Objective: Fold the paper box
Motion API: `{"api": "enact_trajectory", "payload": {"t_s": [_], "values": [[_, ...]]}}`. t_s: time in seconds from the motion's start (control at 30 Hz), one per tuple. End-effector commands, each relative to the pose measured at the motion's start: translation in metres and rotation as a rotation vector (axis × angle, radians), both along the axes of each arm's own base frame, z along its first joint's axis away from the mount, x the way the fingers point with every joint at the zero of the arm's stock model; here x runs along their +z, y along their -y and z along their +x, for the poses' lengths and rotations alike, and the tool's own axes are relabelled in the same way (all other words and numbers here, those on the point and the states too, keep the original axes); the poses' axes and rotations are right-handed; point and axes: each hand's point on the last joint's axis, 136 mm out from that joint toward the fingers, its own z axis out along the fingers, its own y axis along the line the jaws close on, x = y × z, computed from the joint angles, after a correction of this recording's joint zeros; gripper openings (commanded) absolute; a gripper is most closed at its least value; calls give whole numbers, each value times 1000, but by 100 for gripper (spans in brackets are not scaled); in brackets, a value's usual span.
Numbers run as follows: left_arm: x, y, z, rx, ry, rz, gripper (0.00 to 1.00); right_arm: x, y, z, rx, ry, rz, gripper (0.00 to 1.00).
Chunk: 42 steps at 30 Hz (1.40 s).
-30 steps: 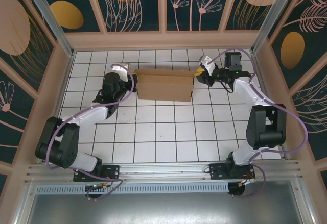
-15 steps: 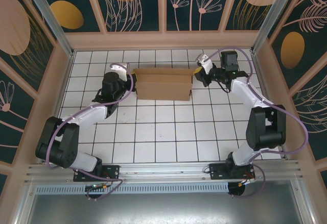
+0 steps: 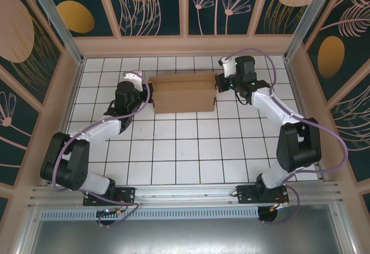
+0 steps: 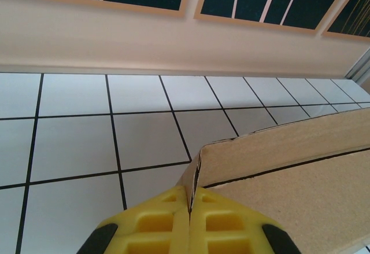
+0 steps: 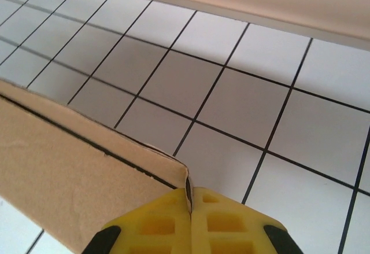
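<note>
The paper box [image 3: 184, 95] stands on the tiled table [image 3: 173, 150] near its far edge, held at 2 corners. The left gripper [image 4: 191, 202] is pinched shut on its left corner; the right gripper [image 5: 189, 195] seems clamped likewise on the right corner.

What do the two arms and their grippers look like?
The left arm and right arm have white shells, black joints and black bases, each trailing a purple cable. The left gripper and right gripper have yellow, waffle-pocketed fingers with black trim.
</note>
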Motion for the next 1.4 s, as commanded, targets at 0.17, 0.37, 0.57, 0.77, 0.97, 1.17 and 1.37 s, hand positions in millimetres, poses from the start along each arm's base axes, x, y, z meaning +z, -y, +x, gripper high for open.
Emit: {"api": "enact_trajectory", "payload": {"t_s": [0.17, 0.37, 0.57, 0.77, 0.97, 1.17, 1.37], "values": [[-49, 19, -26, -103, -195, 4, 0, -19, -30, -29, -133, -170, 179, 0], [-50, 19, -27, -102, -200, -2, 0, -21, -38, -36, -178, -192, 229, 0], [-51, 19, -28, -101, -205, -5, 0, -33, -34, -36, -251, -218, 234, 0], [-52, 18, -28, -99, -206, -7, 0, -39, -33, -42, -292, -228, 248, 0], [-50, 18, -29, -99, -206, -10, 0, -47, -30, -52, -273, -192, 200, 0], [-49, 18, -30, -95, -207, -11, 0, -63, -22, -62, -273, -175, 158, 0], [-45, 20, -30, -102, -212, -23, 0, -77, -19, -69, -280, -179, 141, 0]]}}
